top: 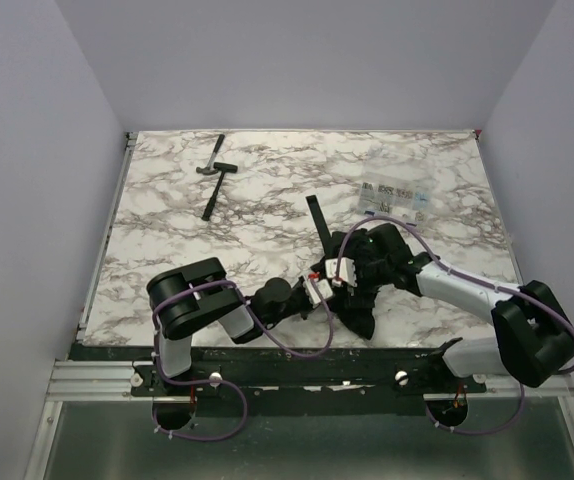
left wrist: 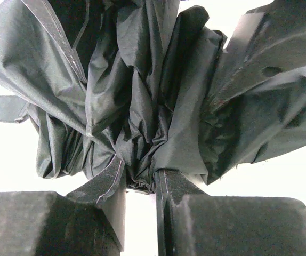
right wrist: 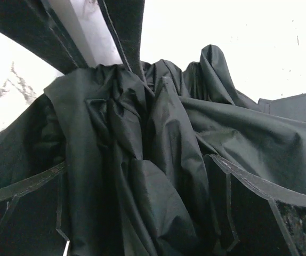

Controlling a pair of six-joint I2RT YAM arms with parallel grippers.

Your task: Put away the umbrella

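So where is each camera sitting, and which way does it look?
Top camera: high behind the bases, looking down on the table, umbrella, hammer; left arm and right arm show.
Left wrist: on the left arm, looking past the left claw pinching umbrella fabric.
Right wrist: on the right arm; right claw spread around the fabric.
All three share the umbrella.

Off to the side we've got a hammer (top: pixel 214 198) lying way out past the left hand (top: pixel 315 290) and off to its left, black handle pointing back toward the near edge. Past the right hand (top: pixel 359 262), a touch to its right and not touching it, there's a clear plastic case, with small items inside. Both sit on a white marble-look bench (top: pixel 167 240) with dark veins. Plain pale walls (top: pixel 27 150) box it in, well beyond both hands.
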